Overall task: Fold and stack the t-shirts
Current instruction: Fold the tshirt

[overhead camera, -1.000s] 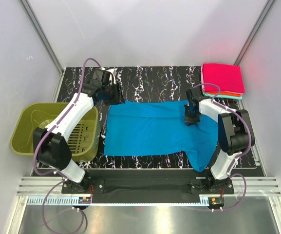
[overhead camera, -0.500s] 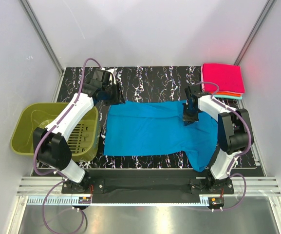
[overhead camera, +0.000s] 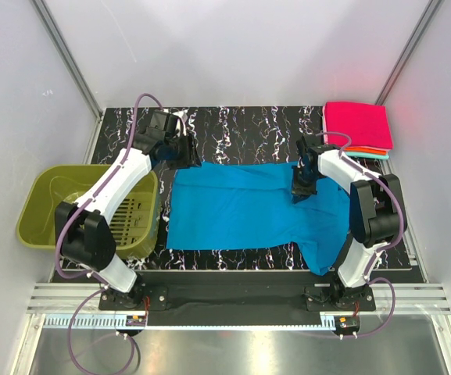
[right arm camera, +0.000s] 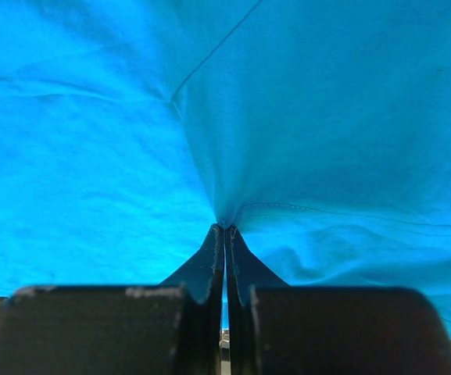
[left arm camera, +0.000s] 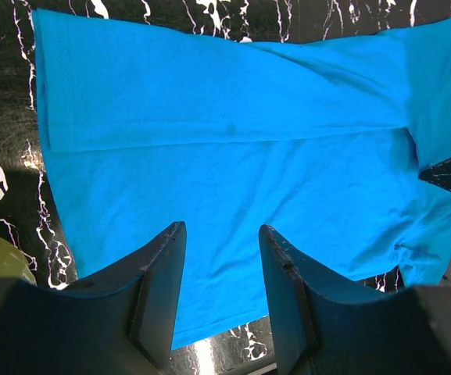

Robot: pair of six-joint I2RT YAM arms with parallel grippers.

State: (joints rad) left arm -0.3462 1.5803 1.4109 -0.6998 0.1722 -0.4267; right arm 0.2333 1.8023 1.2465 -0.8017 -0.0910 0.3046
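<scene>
Top view: a bright blue t-shirt (overhead camera: 245,207) lies spread flat across the middle of the black marble-patterned table (overhead camera: 233,125), its length running left to right. One flap reaches toward the near edge beside the right arm's base.

The right gripper (overhead camera: 303,187) rests on the shirt's right part. In the right wrist view its fingers (right arm camera: 209,258) are pressed together on a pinch of blue cloth, and creases radiate from the tips.

The left gripper (overhead camera: 187,152) hovers at the shirt's far left corner. In the left wrist view its jaws stand apart and hold nothing.

A folded magenta-pink t-shirt (overhead camera: 356,123) tops a stack at the far right corner, with the edges of an orange t-shirt (overhead camera: 366,149) and a pale teal t-shirt (overhead camera: 372,155) showing beneath. An olive-green basket (overhead camera: 41,211) stands at the table's left side.
</scene>
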